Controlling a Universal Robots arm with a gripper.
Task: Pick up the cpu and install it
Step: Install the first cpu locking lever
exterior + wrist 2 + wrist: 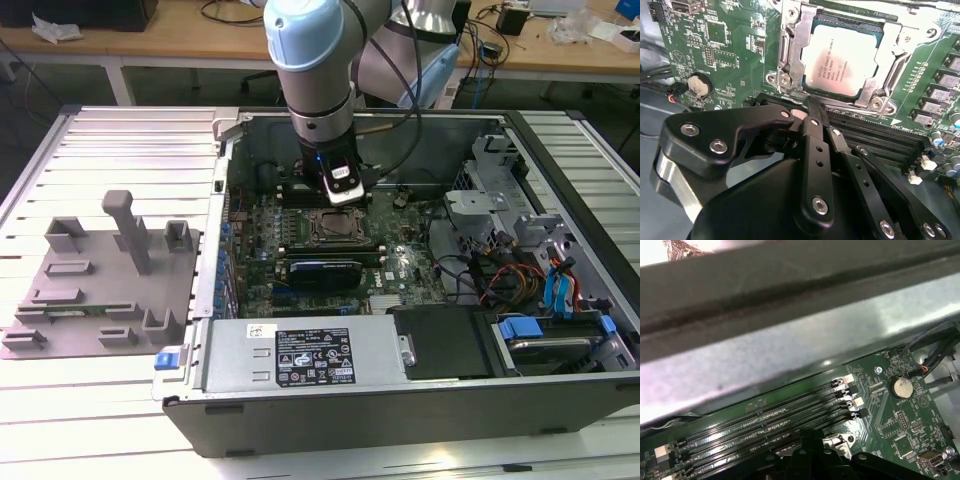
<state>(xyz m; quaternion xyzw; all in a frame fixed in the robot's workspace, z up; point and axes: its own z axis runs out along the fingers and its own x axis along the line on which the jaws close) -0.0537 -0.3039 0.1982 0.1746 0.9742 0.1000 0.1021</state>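
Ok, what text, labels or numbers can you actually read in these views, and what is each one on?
On the cpu lid, second wrist view: several printed lines, too faint to read.
On the black label of the power supply, exterior view: white print and symbols, too small to read.
On the white sticker beside it: too small to read.
On the motherboard, second wrist view: tiny white markings, illegible.
Nothing can be quoted reliably.

Cpu [842, 62]: flat square chip, pale silver top (faint print, pinkish glare), lying level, seated inside the motherboard socket's metal frame [790, 55].
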